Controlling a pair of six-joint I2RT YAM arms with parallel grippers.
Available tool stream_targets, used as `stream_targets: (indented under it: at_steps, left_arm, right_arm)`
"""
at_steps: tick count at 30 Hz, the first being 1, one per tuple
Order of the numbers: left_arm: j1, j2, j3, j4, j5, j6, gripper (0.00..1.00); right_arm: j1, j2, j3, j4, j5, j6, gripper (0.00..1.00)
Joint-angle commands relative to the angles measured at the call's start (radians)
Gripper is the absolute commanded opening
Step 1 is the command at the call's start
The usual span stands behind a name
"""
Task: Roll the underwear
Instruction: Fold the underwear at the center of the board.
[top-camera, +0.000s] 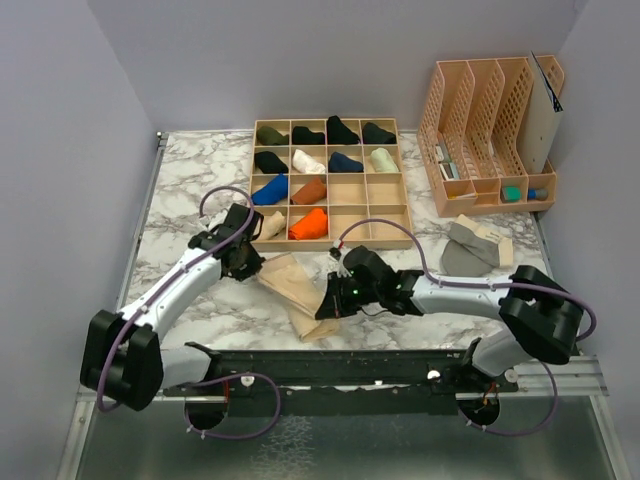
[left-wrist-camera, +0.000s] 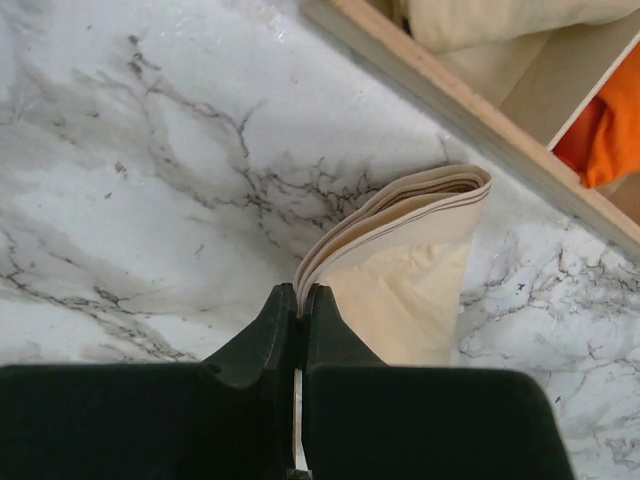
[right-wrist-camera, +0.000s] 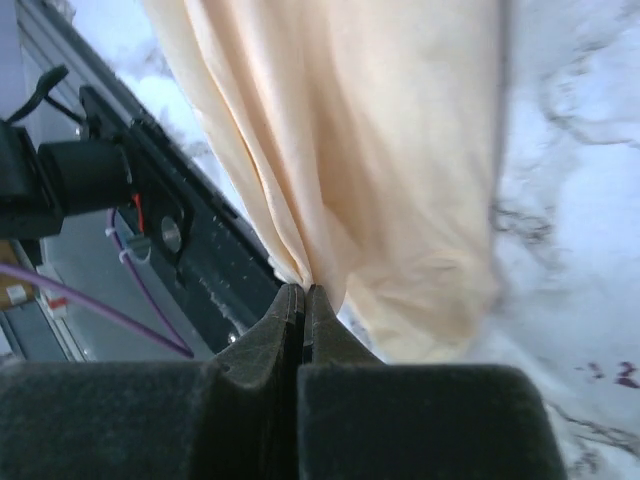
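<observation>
Beige underwear (top-camera: 293, 288) lies on the marble table (top-camera: 190, 190) in the near middle, between the two arms and just in front of the wooden tray (top-camera: 330, 123), not touching it. Left gripper (top-camera: 250, 268) is clamped tight on its left edge; in the left wrist view the fingertips (left-wrist-camera: 300, 295) pinch a corner of the cloth (left-wrist-camera: 410, 280), which shows a folded, layered end with dark seam lines pointing at the tray wall (left-wrist-camera: 480, 120). An orange cloth (left-wrist-camera: 605, 130) sits in a tray cell behind. Right gripper (top-camera: 328, 305) is clenched on the near right end of the same garment; in the right wrist view the tips (right-wrist-camera: 303, 292) are closed on a gathered fold, and the fabric (right-wrist-camera: 370, 150) fans out away from them, wrinkled. Grey underwear (top-camera: 470, 250) with a cream band lies on the table well off to the right, below the rack (top-camera: 490, 130), with no gripper on it. The tray holds rolled cloths in many colours.
</observation>
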Motion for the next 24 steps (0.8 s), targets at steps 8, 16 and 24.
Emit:
stream_targets:
  at_steps: [8,16,24]
  left_arm:
    - [0.003,0.237,0.140,0.136,0.098,0.096,0.00]
    - [-0.070,0.316,0.244,0.146,0.080,0.110,0.00]
    - [-0.150,0.329,0.270,0.164,0.033,0.112,0.00]
  right_arm:
    - [-0.070,0.040,-0.112,0.125,0.020,0.134,0.01]
    - [-0.075,0.071,-0.166,0.144,0.035,0.178,0.00]
    - [-0.075,0.079,-0.147,0.145,-0.026,0.126,0.02]
